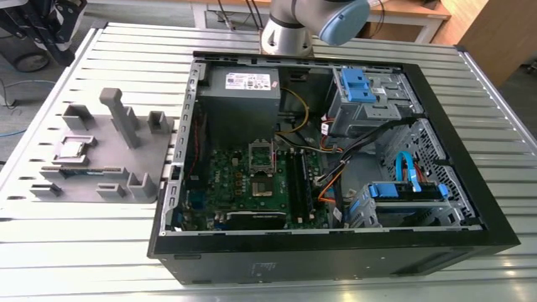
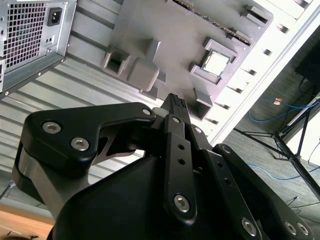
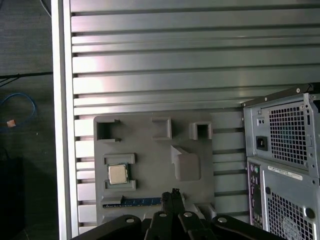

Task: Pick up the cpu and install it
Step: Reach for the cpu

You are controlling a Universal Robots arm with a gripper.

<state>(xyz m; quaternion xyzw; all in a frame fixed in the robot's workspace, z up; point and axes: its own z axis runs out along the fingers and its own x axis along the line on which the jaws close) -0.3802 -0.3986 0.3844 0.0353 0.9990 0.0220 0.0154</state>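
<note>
As cpu (image 3: 118, 174) sits horiz. in tray (image 3: 150, 150), lid up

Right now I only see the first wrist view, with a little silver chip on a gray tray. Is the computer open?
Observer: Yes. In the exterior view the case lies on its side with no cover, and a green board shows inside.
Operator: Is there a spot for my chip?
Observer: A square socket sits near the board's middle.
Operator: Where does the arm stand?
Observer: The arm rises just beyond the case's far edge.
</note>
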